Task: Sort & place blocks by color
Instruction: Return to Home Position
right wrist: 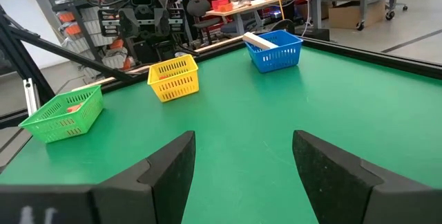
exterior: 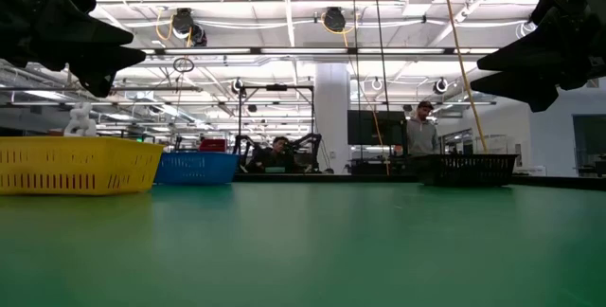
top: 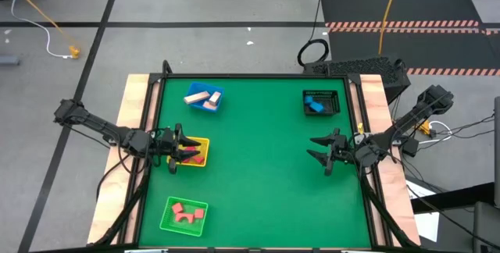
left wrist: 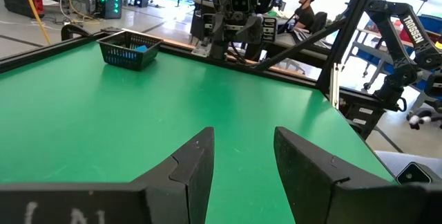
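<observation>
Tan blocks (top: 201, 97) lie in the blue tray (top: 215, 105) at the far left. Red blocks (top: 195, 158) lie in the yellow tray (top: 205, 144), pink blocks (top: 186, 214) in the green tray (top: 167, 220), and two blue blocks (top: 316, 106) in the black mesh basket (top: 332, 97). My left gripper (top: 184, 150) hangs above the yellow tray's left part, open, with nothing between its fingers (left wrist: 197, 158). At the table's right side, well above the mat, my right gripper (top: 319, 150) is also open and holds nothing (right wrist: 243, 141).
The green mat (top: 266, 183) lies bare between the two grippers and across the near middle. Wooden strips (top: 133, 112) border the table's left and right sides. People sit and stand in the room beyond the far edge (exterior: 419, 127).
</observation>
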